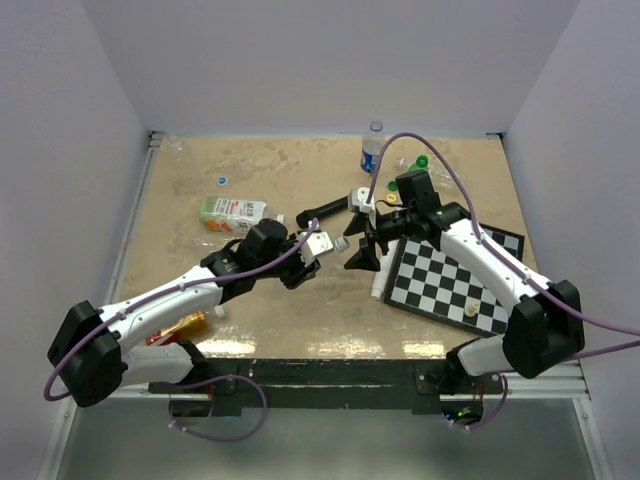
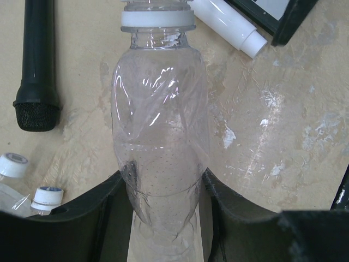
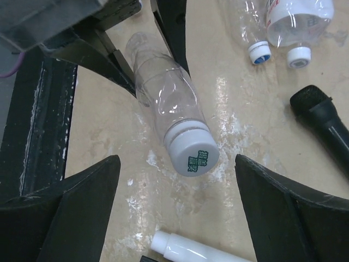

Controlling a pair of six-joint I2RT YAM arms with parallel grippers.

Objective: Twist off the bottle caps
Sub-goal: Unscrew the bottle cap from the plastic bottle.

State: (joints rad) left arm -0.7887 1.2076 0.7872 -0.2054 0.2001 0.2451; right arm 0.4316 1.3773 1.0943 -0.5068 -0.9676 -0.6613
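Observation:
A clear, empty bottle (image 2: 161, 136) is held tilted above the table, cap end up, my left gripper (image 2: 163, 218) shut on its lower body with a black finger pressed to each side. Its white cap (image 3: 193, 155), printed in green, is screwed on and points at my right gripper (image 3: 174, 218). That gripper is open, its two fingers wide apart on either side, a little short of the cap and not touching it. In the top view the two grippers, left (image 1: 318, 246) and right (image 1: 358, 243), face each other at mid-table.
A black microphone (image 3: 322, 120), a white tube (image 3: 191, 251) and a chessboard (image 1: 455, 280) lie close by. Two more capped bottles (image 3: 294, 22) lie past the microphone. A blue-labelled bottle (image 1: 372, 150) stands at the back, a green-labelled bottle (image 1: 232, 212) on the left, an amber bottle (image 1: 185, 325) near the left arm.

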